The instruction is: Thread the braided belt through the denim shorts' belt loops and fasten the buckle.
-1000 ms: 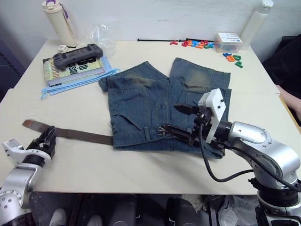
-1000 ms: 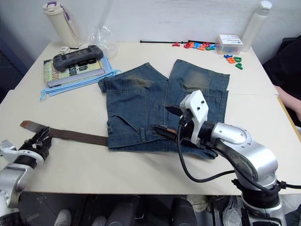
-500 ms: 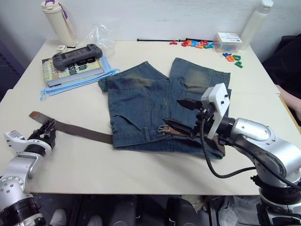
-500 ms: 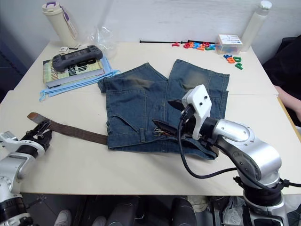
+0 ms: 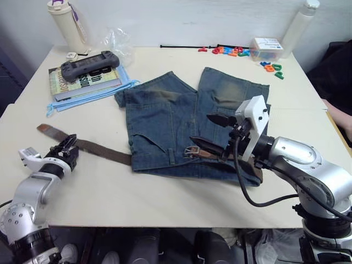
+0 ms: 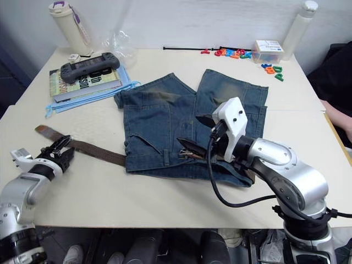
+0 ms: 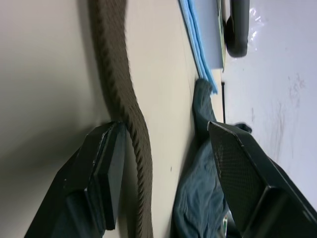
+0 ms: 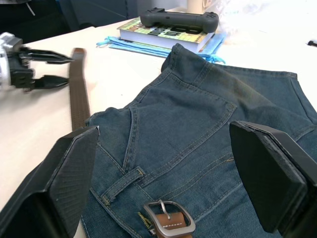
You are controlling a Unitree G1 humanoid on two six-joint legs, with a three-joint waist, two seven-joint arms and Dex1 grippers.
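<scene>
Tabletop; braided belt (middle hidden under denim shorts).

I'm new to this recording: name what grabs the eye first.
The denim shorts lie flat mid-table, with the braided belt trailing out from their waistband toward the open left gripper. The open right gripper hovers over the buckle at the waistband.
</scene>
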